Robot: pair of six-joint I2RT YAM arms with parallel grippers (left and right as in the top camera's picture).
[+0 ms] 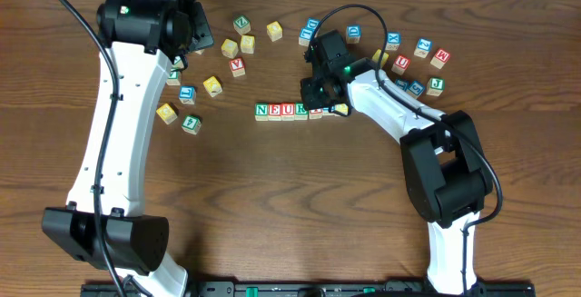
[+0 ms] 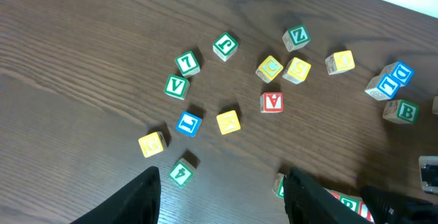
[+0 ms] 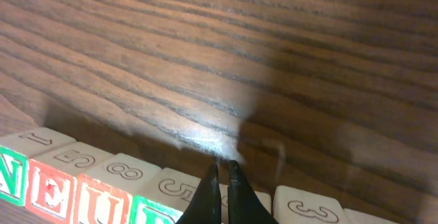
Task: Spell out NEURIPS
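Observation:
A row of letter blocks reading N, E, U, R lies at the table's middle. It continues to the right under my right gripper, with a yellow block at its right end. In the right wrist view the fingers are shut together, tips down on the row between a block topped "5" and one topped "3"; the block under them is mostly hidden. My left gripper is open and empty, high above the loose blocks at the upper left.
Loose blocks are scattered at the left, among them a green V, a blue one, a yellow one and a red one. Another cluster lies at the upper right. The right arm crosses above it.

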